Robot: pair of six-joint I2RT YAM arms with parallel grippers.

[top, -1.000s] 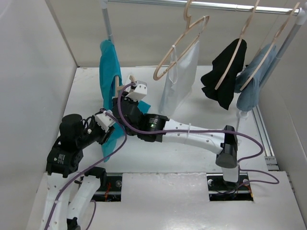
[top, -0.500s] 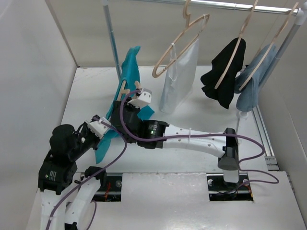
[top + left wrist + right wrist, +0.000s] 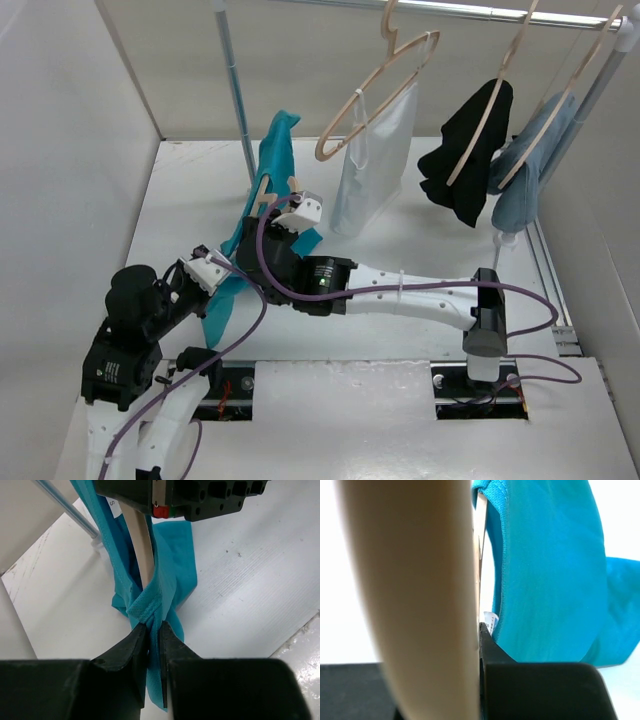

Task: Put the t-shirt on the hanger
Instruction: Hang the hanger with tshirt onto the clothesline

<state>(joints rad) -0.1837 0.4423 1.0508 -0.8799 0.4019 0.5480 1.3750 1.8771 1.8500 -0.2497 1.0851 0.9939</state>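
Just behind t-shirt [image 3: 275, 155], rack pole [image 3: 231, 70], perhaps touching; white cloth [image 3: 375, 170] near.

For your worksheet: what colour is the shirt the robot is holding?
Plain teal, a blue-green. The shirt shows best in the left wrist view.

table [image 3: 420, 230] | white (faintly ribbed) | rack poles [image 3: 232, 80] stand on it

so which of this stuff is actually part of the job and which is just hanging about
Part of the job:
t-shirt
hanger
left tool, pinching the t-shirt
right tool, gripping the hanger

Just there:
white cloth
black garment
grey-blue cloth
all hanging from the rail
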